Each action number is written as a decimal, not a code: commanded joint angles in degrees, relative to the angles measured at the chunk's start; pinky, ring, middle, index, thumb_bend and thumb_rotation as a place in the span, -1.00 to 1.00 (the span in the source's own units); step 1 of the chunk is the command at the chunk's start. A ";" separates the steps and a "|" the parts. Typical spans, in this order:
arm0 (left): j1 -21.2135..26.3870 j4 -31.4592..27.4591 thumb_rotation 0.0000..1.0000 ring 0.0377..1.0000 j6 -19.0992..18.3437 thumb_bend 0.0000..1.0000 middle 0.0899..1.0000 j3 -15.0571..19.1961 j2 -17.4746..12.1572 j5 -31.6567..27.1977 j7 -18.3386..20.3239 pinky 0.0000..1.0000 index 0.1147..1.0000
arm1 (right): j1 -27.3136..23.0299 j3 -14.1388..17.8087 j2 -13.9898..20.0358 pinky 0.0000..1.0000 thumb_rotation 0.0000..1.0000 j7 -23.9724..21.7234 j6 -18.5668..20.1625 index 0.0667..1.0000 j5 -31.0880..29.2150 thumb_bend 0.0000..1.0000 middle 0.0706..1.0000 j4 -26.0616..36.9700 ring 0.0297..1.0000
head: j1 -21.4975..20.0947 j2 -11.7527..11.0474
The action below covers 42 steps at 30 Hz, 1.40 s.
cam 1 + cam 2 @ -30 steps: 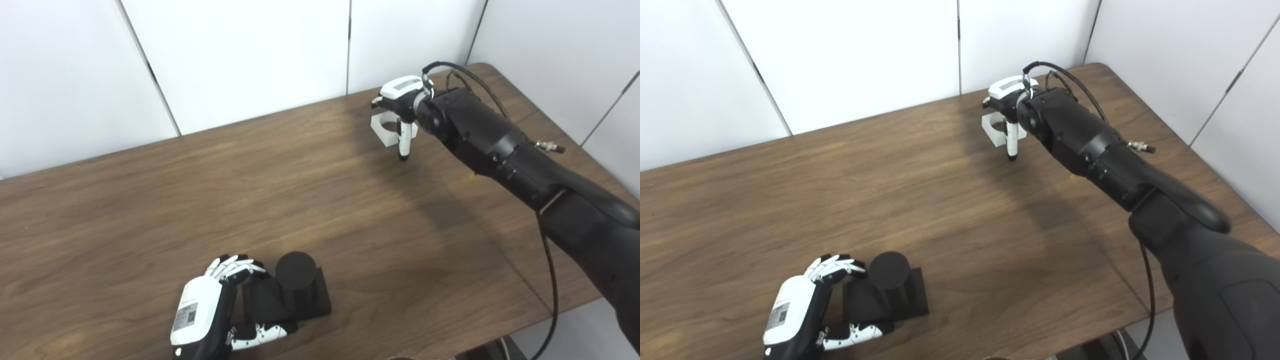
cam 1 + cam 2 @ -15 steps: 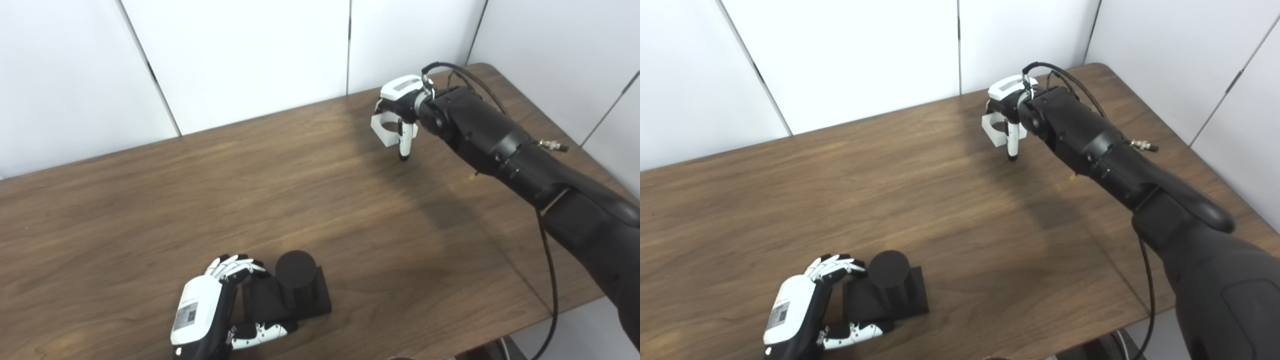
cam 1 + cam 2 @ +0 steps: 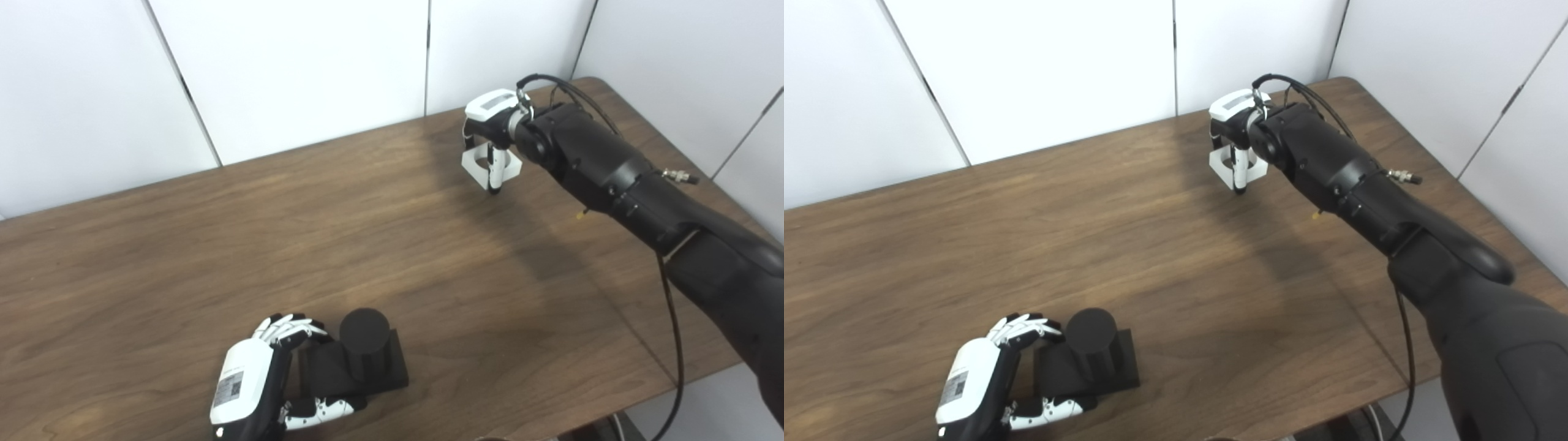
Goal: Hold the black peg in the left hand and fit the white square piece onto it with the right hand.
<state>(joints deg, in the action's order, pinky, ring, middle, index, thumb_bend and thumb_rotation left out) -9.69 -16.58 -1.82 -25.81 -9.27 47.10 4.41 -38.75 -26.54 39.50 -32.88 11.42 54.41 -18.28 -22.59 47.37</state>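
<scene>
Left hand point(image 3: 257, 386): I have it clasped on the black peg point(image 3: 364, 334) by its square base, the peg's long axis upright, near the front edge of the table point(image 3: 184, 257)
Right hand point(image 3: 493, 131): far across from the peg, fingers closing around the white square piece point(image 3: 481, 165), which looks tilted
Key relation: the piece sits well apart from the peg, beyond and to its right, so I judge a long carry toward the peg top comes next

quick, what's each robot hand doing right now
Left robot hand: shut on the black peg, which rests on the table.
Right robot hand: closing on the white piece.
</scene>
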 commanded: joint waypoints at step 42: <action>2.30 5.90 -0.91 0.67 -0.55 0.03 0.47 -3.89 3.54 6.06 -1.31 0.84 -0.16 | 4.53 11.39 3.94 0.86 -0.73 -10.05 -6.05 -0.10 -11.59 0.05 0.55 40.35 0.83 | 8.11 -0.26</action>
<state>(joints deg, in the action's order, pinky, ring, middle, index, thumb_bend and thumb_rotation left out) -7.38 -12.36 -1.77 -28.50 -6.11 52.14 1.82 -31.47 -17.17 42.79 -42.57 4.46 43.97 19.28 -15.03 46.93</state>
